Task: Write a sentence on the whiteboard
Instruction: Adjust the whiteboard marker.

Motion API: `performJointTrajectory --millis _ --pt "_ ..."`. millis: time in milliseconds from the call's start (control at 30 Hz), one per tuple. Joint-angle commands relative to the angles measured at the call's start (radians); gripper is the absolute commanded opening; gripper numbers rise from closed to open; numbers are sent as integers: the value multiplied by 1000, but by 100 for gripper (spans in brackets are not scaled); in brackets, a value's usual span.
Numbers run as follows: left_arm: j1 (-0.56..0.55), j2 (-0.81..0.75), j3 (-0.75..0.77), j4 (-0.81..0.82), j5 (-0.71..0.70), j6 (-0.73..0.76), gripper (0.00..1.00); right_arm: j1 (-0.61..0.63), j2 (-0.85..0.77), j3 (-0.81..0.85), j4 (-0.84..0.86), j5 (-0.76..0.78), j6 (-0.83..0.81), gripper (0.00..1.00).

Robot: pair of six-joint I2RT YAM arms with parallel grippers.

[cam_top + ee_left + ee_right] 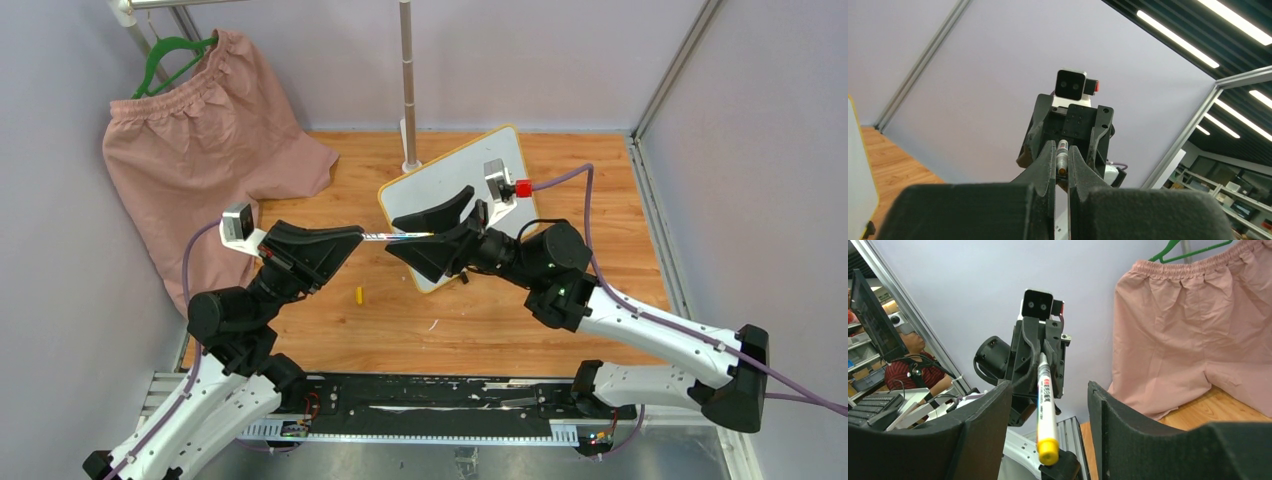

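Nearest in, the two arms are rising off the black base rail (430,405), and on the wooden table (500,330) a small yellow cap (359,294) is lying by itself, just ahead of the left arm. Above it the left gripper (350,238) is clamping hard on a marker (400,236), holding it level and pointing it to the right; the left wrist view is showing both fingers (1048,160) squeezing the barrel. The right gripper (392,236) is facing it head-on with its fingers spread wide, and the marker's yellow end (1048,452) is sitting in the gap between them. Behind that, the whiteboard (450,175) is lying skewed on the table, and the right gripper and wrist are blocking its near part from the top camera. Farther back a pole (408,80) is standing just beside the board's far-left edge, and at far left pink shorts (200,130) are hanging from a green hanger (170,55).
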Motion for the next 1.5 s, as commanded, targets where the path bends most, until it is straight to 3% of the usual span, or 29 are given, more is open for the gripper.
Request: performJointTrajectory --millis 0,167,433,767,967,1167,1300,1467 --pt "-4 -8 -12 31 -44 -18 0 12 8 46 92 23 31 58" --pt "-4 -7 -11 32 -49 -24 0 12 27 63 86 13 42 48" --pt "-4 -2 -5 32 -49 -24 0 12 48 83 59 3 55 46" --pt "-4 5 -1 31 -37 -21 0 12 54 107 5 -4 49 26" --pt "-4 14 11 30 -26 -9 0 12 60 126 -48 -6 46 32" --pt "-4 20 15 30 -23 -2 0 12 61 133 -79 -8 36 25" --pt "-5 23 19 30 -22 3 0 12 53 127 -91 -3 32 26" --pt "-5 30 24 30 -19 9 0 12 44 121 -93 -2 26 12"
